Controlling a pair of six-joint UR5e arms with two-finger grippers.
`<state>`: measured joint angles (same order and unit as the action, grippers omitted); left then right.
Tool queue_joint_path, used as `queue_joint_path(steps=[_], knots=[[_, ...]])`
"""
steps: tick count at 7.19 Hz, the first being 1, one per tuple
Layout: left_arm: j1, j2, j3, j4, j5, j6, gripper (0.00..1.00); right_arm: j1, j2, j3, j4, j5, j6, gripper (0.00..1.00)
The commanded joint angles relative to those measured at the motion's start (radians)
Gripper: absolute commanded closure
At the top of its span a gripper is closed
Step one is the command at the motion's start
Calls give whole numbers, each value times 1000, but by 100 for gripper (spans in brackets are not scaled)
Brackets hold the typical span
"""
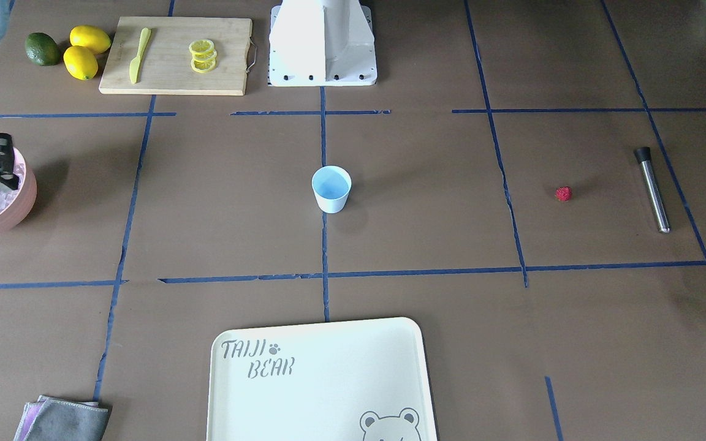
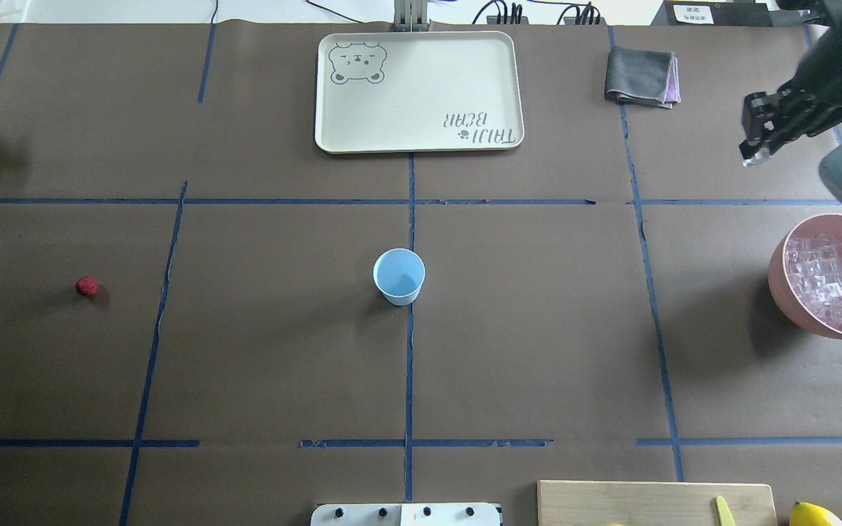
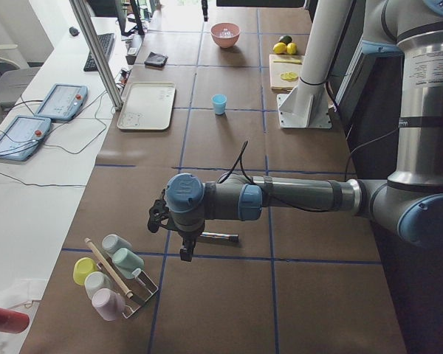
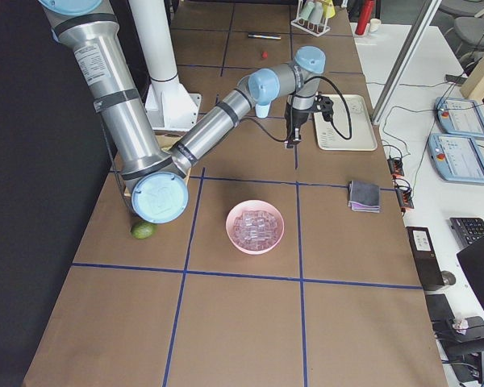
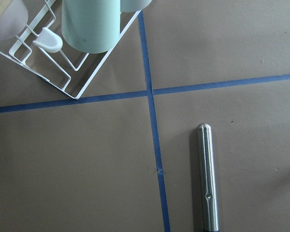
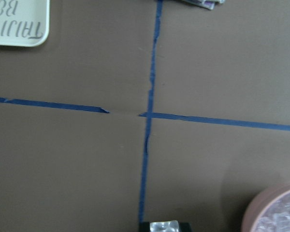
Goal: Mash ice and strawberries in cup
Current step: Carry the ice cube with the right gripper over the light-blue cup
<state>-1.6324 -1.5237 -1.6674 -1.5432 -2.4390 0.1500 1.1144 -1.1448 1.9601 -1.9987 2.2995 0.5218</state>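
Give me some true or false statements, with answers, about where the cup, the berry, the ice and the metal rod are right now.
1. The cup is empty. True.
2. The strawberry sits in the cup. False: it lies on the table, well apart from the cup.
3. The pink bowl holds the ice. True.
4. The metal rod stands in the cup. False: it lies flat on the table near the strawberry.
5. The right gripper is empty. False: it pinches an ice cube.
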Motion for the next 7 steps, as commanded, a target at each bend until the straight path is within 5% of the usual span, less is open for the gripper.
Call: queue_joint_path(steps=[1,3,4,5,7], knots=[[0,-1,0,0,0,-1,0,-228,153,-1,-9,-88,316,100],[0,0,0,-2,0,-3,0,-481,285,-92,103,-300,600,100],[0,-1,0,-2,0,-1,0,-543,325,-207,245,-351,710,100],[0,-1,0,-2,0,-1,0,-576,415,-327,259,-395,725,100],[0,0,0,-2,0,-1,0,-619,441,-357,262,-417,753,100]])
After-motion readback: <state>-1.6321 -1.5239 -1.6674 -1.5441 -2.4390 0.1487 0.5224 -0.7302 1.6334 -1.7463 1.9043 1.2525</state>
